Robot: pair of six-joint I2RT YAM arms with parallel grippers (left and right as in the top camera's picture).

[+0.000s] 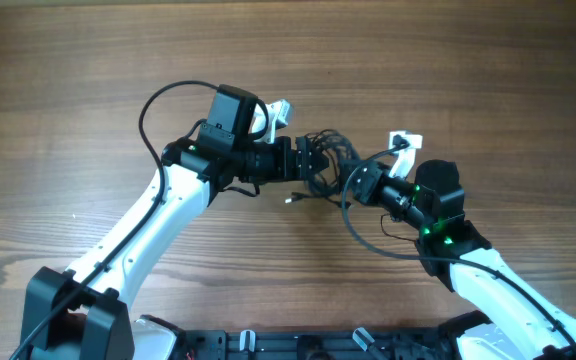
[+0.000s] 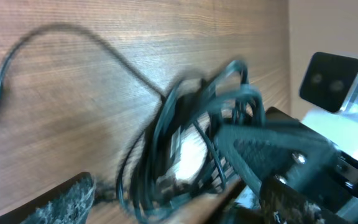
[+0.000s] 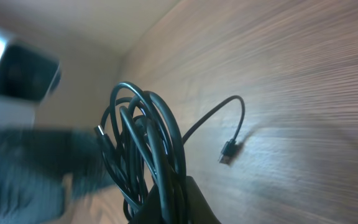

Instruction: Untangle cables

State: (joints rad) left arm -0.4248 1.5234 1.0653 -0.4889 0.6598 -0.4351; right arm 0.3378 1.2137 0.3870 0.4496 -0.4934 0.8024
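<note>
The cables (image 1: pixel 326 152) are a bunch of thin black loops at the middle of the table, between the two grippers. One strand trails down to a small plug (image 1: pixel 290 200). My left gripper (image 1: pixel 308 160) is at the bunch's left side. In the left wrist view the left gripper (image 2: pixel 176 205) stands open, with the blurred cables (image 2: pixel 173 143) between its fingers (image 2: pixel 73 199). My right gripper (image 1: pixel 358 183) holds the bunch from the right. In the right wrist view the right gripper (image 3: pixel 173 202) is shut on the cables (image 3: pixel 145 134), and the loose plug (image 3: pixel 227 152) lies on the wood.
The wooden table (image 1: pixel 468 60) stretches all round. A thick arm wire (image 1: pixel 153 105) loops over the left arm and another arm wire (image 1: pixel 368 235) curls beside the right arm. The two arm bases stand at the near edge.
</note>
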